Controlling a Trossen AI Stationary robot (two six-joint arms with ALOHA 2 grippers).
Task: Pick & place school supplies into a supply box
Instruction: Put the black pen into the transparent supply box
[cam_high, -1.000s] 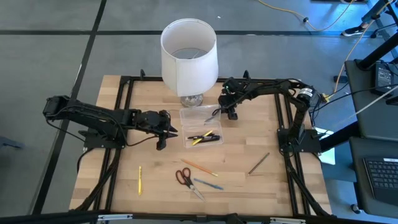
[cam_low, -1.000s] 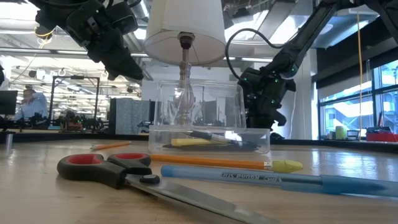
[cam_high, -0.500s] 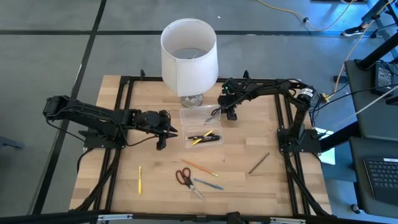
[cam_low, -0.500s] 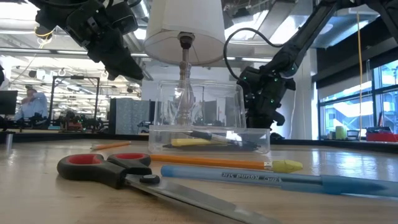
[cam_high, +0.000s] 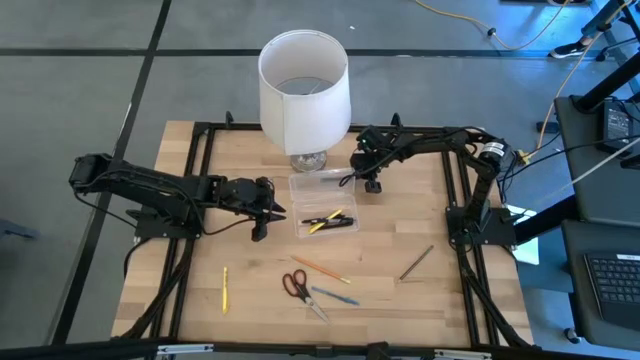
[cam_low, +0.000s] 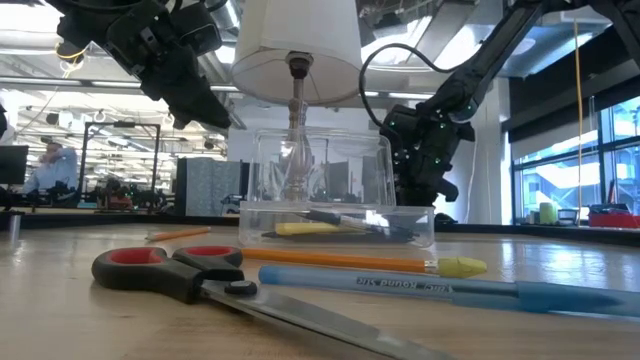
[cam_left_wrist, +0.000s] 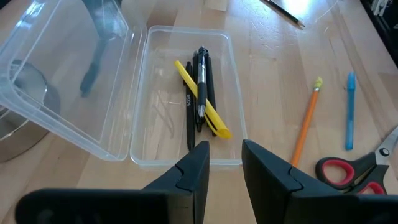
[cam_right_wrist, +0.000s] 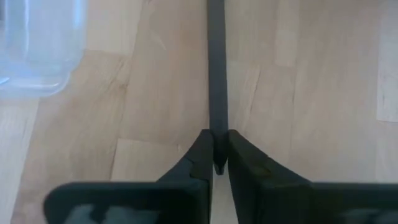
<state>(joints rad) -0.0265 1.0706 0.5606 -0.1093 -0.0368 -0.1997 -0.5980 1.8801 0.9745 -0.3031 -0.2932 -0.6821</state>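
The clear supply box (cam_high: 300, 232) sits mid-table with its lid (cam_high: 318, 186) open toward the far side. A yellow pen (cam_left_wrist: 202, 106) and black pens (cam_left_wrist: 199, 78) lie inside. Scissors (cam_high: 296, 287), an orange pencil (cam_high: 320, 269), a blue pen (cam_high: 335, 296), a yellow pencil (cam_high: 225, 289) and a dark pencil (cam_high: 417, 262) lie on the table. My left gripper (cam_left_wrist: 225, 171) hovers open at the box's left end, holding nothing. My right gripper (cam_right_wrist: 216, 155), by the lid's right end (cam_high: 356, 180), is shut on a thin dark pen (cam_right_wrist: 216, 74). My right gripper pinches the dark pen by one end (cam_right_wrist: 216, 129) between its two fingertips. The pen runs on straight past the fingertips, in line with the fingers, over the wood toward the lid. Whether its free end touches the table, I cannot tell.
A big white lampshade (cam_high: 304, 90) on a glass base stands just behind the open lid, close to my right gripper. Black frame rails (cam_high: 195, 180) run along both sides of the table. Bare wood lies right of the box.
My right gripper has come down slightly beside the open lid and closed on the dark pen. My left gripper has kept still.
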